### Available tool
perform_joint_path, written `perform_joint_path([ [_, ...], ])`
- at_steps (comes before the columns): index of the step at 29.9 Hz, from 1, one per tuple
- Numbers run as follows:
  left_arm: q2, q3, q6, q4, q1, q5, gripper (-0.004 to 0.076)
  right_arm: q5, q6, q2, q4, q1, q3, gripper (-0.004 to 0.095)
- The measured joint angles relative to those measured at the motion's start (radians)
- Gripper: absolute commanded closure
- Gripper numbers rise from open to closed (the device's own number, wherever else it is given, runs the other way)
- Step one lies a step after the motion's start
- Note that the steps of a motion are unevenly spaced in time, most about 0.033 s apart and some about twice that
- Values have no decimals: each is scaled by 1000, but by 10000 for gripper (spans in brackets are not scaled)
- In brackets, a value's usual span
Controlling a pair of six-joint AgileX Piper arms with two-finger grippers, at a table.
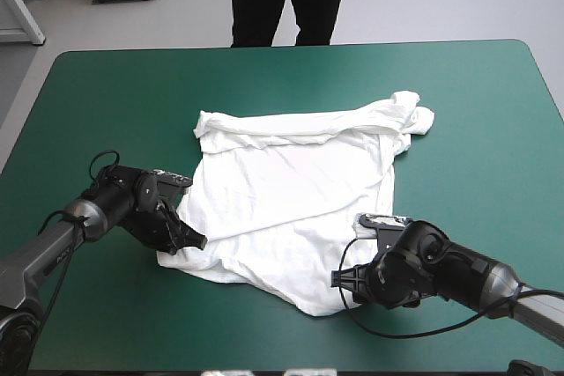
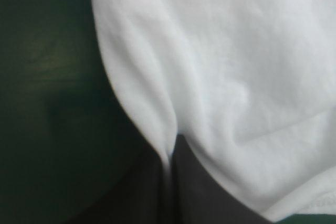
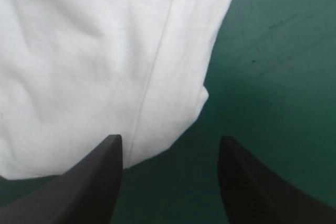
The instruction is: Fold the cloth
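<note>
The white T-shirt (image 1: 291, 195) lies spread on the teal-green cover, its far part bunched into a rolled band with a crumpled sleeve at the far right. My left gripper (image 1: 196, 241) sits at the shirt's near-left corner, fingers all but shut on a pinch of the cloth (image 2: 169, 153). Across the table, my right gripper (image 1: 337, 278) is at the near-right hem, open. In the right wrist view the shirt's hem corner (image 3: 173, 129) lies just ahead of the gap between the right gripper's (image 3: 170, 142) fingers, flat on the cover.
Bare teal-green cover (image 1: 476, 129) surrounds the shirt on all sides, widest at the far left and right. The table's near edge runs close behind both arms.
</note>
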Motion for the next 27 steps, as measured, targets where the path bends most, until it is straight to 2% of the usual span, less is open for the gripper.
perform_joint_path([
  [9,0,0,0,0,0,0,727,-101,-99,74,25,-63,41,399],
  [11,0,0,0,0,0,-1,727,-96,-128,108,35,-63,34,404],
  [13,1,0,0,0,0,-2,727,-81,-162,133,47,-65,24,486],
  [18,1,0,0,0,0,-2,727,-68,-221,167,72,-72,3,928],
  [22,1,0,5,0,0,-2,727,-103,-230,169,108,-72,3,925],
  [27,1,0,10,-1,0,0,727,-103,-219,163,97,-72,4,925],
])
